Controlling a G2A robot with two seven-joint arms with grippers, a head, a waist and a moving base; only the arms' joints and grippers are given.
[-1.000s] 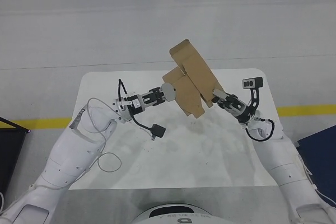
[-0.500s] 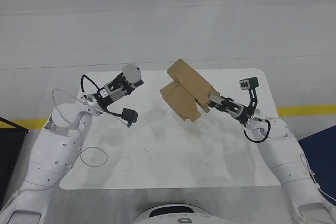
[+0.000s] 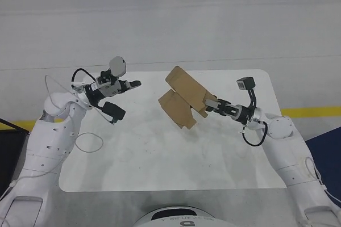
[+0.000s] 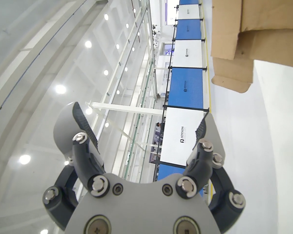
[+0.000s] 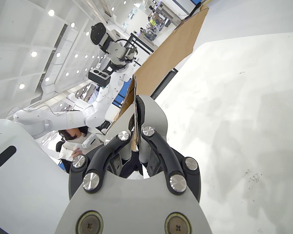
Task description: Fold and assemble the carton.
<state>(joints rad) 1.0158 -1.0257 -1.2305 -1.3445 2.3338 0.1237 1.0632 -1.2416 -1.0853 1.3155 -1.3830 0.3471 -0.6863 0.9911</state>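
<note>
as the top view shows it, the carton [image 3: 184, 96] sits over the far half of the table [image 3: 159, 164], seemingly lifted. its long axis runs diagonally, the right gripper [image 3: 209, 105] at its near edge and the left gripper [image 3: 134, 84] apart. in the left wrist view, the fingers [image 4: 81, 119] gape wide and empty, with the carton ahead. in the right wrist view, the jaws pinch a cardboard edge.

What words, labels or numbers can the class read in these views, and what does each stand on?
carton: no print on its visible faces.
wall panels: one small brand logo each, left unquoted; the farther ones too small to read.
table: none.
</note>
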